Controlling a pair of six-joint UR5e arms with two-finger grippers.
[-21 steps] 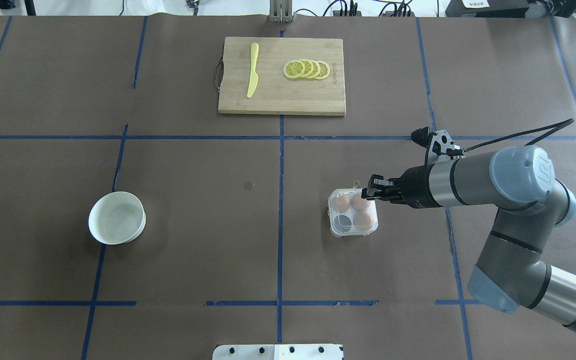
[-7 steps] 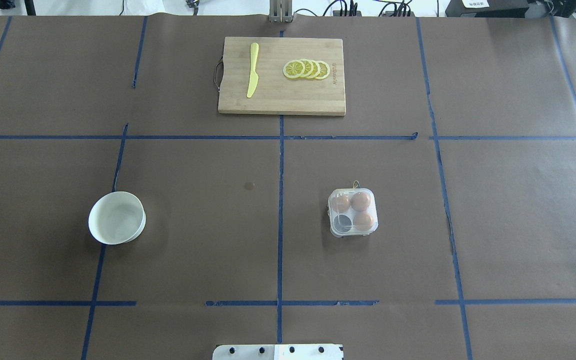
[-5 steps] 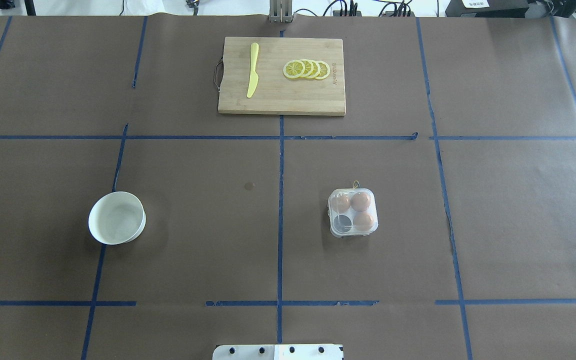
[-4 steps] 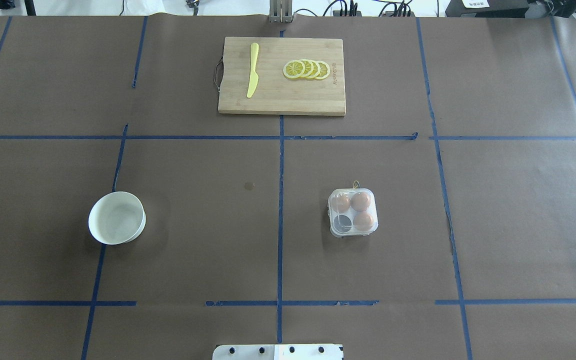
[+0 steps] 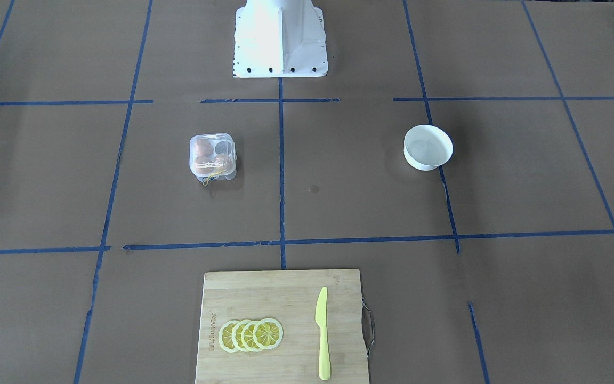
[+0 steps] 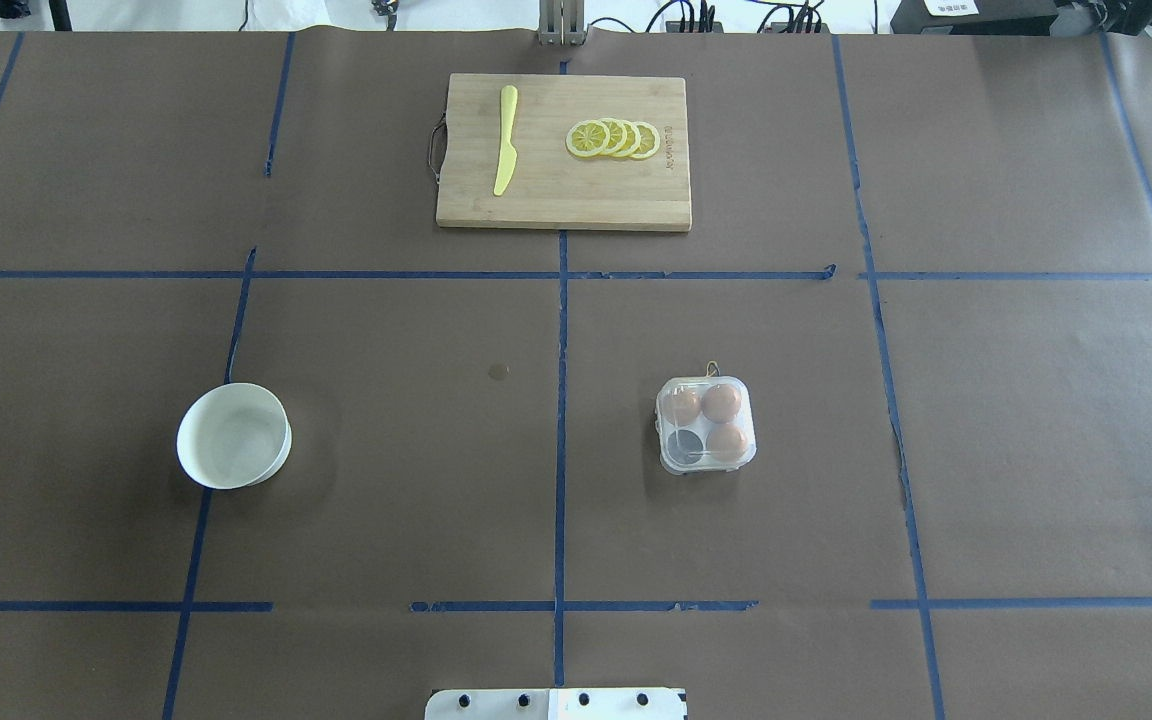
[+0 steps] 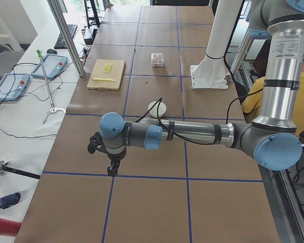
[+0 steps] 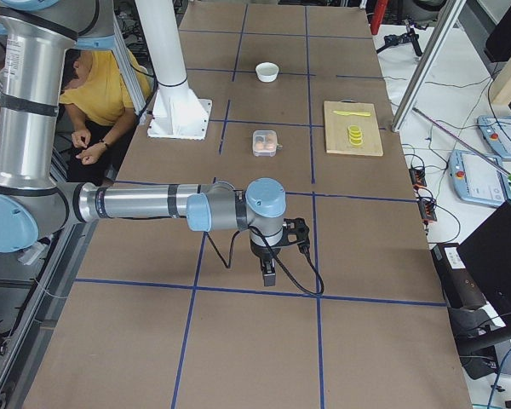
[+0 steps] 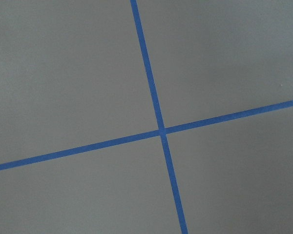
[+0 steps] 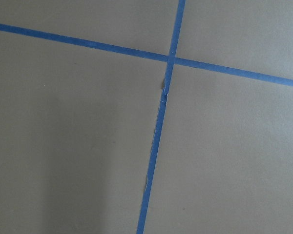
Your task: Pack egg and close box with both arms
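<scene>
A long table (image 6: pixel 386 500) covered in brown paper (image 6: pixel 1036 450) is marked into large squares by strips of blue tape (image 6: pixel 561 330). A small clear plastic box (image 6: pixel 706 424) sits on the robot's right half, inside one square, near the centre strip but clear of it. Well apart on the left half, a round white bowl (image 6: pixel 234 436) rests over a tape strip. A wooden cutting board (image 6: pixel 564 150) lies at the far edge, straddling the centre strip. The robot's white base (image 5: pixel 280 40) stands at the near edge, on the same strip. A small round spot (image 6: pixel 499 372) marks the paper between bowl and box.
</scene>
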